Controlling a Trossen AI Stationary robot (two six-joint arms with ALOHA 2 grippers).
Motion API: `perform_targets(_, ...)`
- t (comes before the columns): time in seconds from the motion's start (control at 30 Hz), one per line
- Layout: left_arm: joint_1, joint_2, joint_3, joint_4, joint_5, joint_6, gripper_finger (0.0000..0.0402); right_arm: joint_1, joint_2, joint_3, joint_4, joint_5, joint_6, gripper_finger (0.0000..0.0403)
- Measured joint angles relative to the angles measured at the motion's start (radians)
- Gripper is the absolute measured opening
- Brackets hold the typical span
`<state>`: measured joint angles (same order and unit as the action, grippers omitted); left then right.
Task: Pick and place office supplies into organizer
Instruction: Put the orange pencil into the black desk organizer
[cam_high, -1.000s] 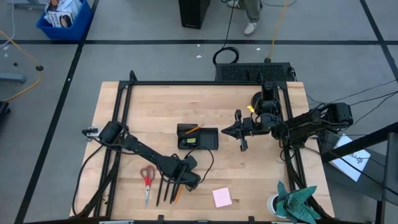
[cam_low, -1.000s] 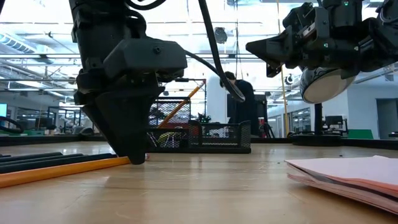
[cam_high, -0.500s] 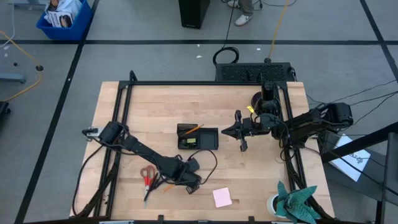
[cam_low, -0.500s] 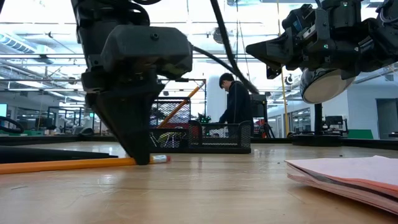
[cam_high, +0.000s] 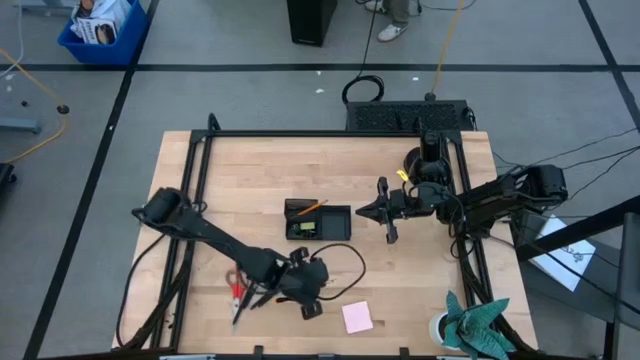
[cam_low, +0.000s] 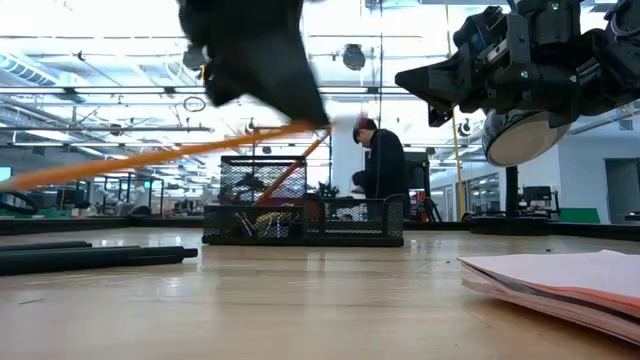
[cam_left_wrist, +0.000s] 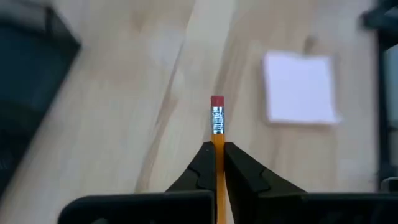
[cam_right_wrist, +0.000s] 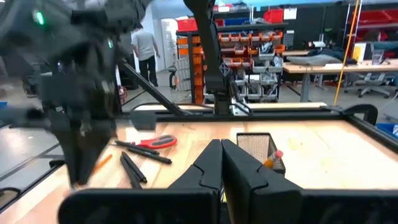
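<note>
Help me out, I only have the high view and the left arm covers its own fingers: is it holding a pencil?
Observer: Yes. In the left wrist view the left gripper is shut on an orange pencil, with the eraser end sticking out past the fingertips.
Operator: Is it off the table?
Observer: The low view shows the pencil slanting in the air, clear of the wood. A dark pen lies on the table below.
Operator: And the right gripper?
Observer: Its own wrist view shows the right gripper shut with nothing between its fingers.

Orange pencil (cam_left_wrist: 217, 127) hangs tilted above the table; red-handled scissors (cam_high: 236, 291) and dark pens (cam_low: 95, 258) lie flat; black organizer (cam_high: 318, 221) mid-table.
</note>
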<state>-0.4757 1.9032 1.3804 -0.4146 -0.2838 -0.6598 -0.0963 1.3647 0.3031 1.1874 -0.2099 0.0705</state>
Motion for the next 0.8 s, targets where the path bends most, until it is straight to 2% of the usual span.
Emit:
perform_targets(0.27, -0.059, -0.217, 0.002, 0.046, -0.122, 0.281, 0.0020, 0.000, 0.000, 0.000, -0.003, -0.001, 0.012, 0.0000)
perform_targets(0.43, -0.077, -0.369, 0.003, 0.026, -0.211, 0.412, 0.0005, 0.000, 0.000, 0.000, -0.002, -0.001, 0.018, 0.0000)
perform_targets(0.63, -0.084, -0.467, 0.003, -0.084, -0.285, 0.519, 0.0018, 0.000, 0.000, 0.000, -0.002, -0.001, 0.018, 0.0000)
perform_targets(0.8, -0.043, -0.533, 0.002, -0.169, -0.347, 0.527, 0.0005, 0.000, 0.000, 0.000, -0.002, -0.001, 0.016, 0.0000)
